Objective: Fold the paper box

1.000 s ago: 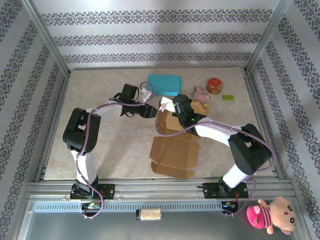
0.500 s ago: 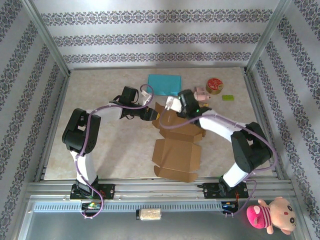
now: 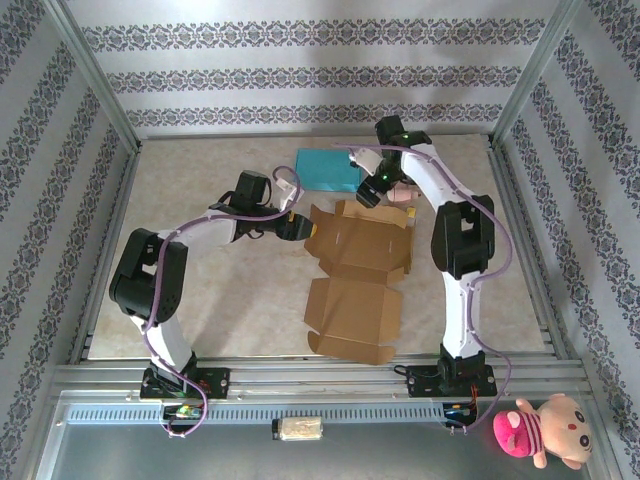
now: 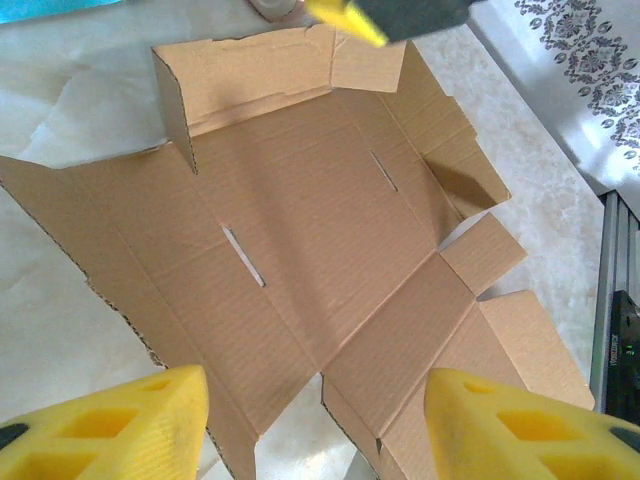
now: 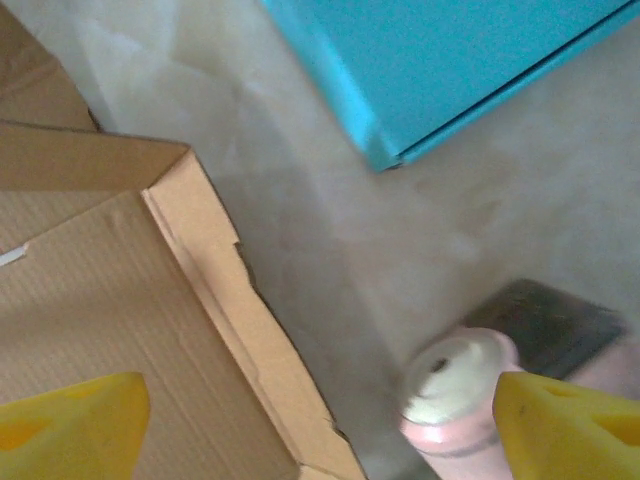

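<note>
The left gripper (image 3: 295, 226) stood open, its two yellow fingers (image 4: 110, 420) wide apart with nothing between them, and it pointed at the left edge of the paper box (image 3: 358, 275) without touching it. The right gripper (image 3: 367, 192) was open too and held nothing; it hung above the far edge of the box, near a flat blue object (image 3: 330, 168) and a small pink object (image 5: 455, 395). The box lay in the middle of the table (image 3: 200, 290), between the two arms, as an almost flat cardboard sheet. Only the flaps (image 4: 240, 75) at its far end and the right side panel were lifted a little, and two narrow slots (image 4: 245, 255) were cut in the main panel. The folding seemed to be at an early step, because no wall was fully standing and no tab was in a slot. It looked like a moment between two grips, with both tools free. The next move would probably call for one gripper to close on a side panel and turn it up along its crease, while the other one presses the base down so that the light sheet does not slide. The thin cardboard could bend at the wrong place if it is pinched far from the crease. No brand, label or writing could be read: the cardboard was plain brown, and the blue object showed no print.
</note>
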`<state>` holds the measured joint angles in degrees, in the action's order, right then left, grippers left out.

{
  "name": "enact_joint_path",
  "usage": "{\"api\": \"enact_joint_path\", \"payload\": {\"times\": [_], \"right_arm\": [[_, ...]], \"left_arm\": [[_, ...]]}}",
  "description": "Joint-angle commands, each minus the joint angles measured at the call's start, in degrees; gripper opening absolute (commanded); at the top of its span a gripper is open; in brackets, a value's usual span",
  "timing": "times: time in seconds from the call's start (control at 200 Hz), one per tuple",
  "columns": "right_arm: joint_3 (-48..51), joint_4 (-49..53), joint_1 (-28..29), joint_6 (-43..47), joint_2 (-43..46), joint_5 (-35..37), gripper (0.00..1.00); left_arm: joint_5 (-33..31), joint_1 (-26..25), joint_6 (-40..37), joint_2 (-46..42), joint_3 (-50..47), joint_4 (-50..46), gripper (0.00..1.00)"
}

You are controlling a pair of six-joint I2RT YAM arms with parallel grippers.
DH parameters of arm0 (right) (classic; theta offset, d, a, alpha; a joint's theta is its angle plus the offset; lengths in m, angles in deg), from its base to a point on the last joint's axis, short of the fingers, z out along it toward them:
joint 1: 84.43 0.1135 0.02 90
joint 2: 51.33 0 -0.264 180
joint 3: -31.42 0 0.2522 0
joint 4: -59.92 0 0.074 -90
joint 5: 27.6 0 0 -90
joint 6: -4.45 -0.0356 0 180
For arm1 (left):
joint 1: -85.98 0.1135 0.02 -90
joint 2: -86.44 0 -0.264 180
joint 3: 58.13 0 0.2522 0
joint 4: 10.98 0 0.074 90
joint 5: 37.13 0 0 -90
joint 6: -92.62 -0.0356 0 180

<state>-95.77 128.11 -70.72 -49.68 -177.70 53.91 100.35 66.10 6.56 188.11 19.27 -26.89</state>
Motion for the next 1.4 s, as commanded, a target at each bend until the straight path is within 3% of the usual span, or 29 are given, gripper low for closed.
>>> {"api": "enact_joint_path", "payload": {"times": [0.0,0.25,0.48,0.75,0.894,1.039,1.164,1.394], "right_arm": [[-3.5,6.6,0.2,-0.9,-2.5,-2.0,0.87],[-3.6,5.7,0.1,1.2,-6.8,0.0,0.72],[-2.3,6.3,0.4,2.6,-8.2,0.1,0.6],[-0.7,5.3,1.4,5.1,-6.0,4.2,0.28],[1.5,3.7,2.2,7.4,-1.7,6.0,0.05],[4.0,1.2,3.5,9.7,3.5,8.8,0.0],[11.7,-8.4,5.9,14.3,11.2,15.3,0.0],[34.9,-44.0,12.4,33.1,24.8,30.5,0.0]], "left_arm": [[-0.2,0.0,0.3,-1.8,-1.0,-0.8,0.61],[-1.0,0.0,-0.4,-2.0,-0.8,-1.8,0.7],[-1.4,0.0,-0.5,-2.1,-0.6,-2.4,0.73],[-2.6,0.1,-0.8,-2.6,-0.7,-2.2,0.74],[-4.1,0.5,-0.8,-3.8,-1.8,-1.1,0.74],[-6.6,1.3,0.6,-5.4,-2.7,0.3,0.74],[-11.4,2.8,4.1,-7.3,-2.8,0.5,0.74],[-17.4,8.6,13.2,-9.2,-2.0,3.0,0.76]]}}
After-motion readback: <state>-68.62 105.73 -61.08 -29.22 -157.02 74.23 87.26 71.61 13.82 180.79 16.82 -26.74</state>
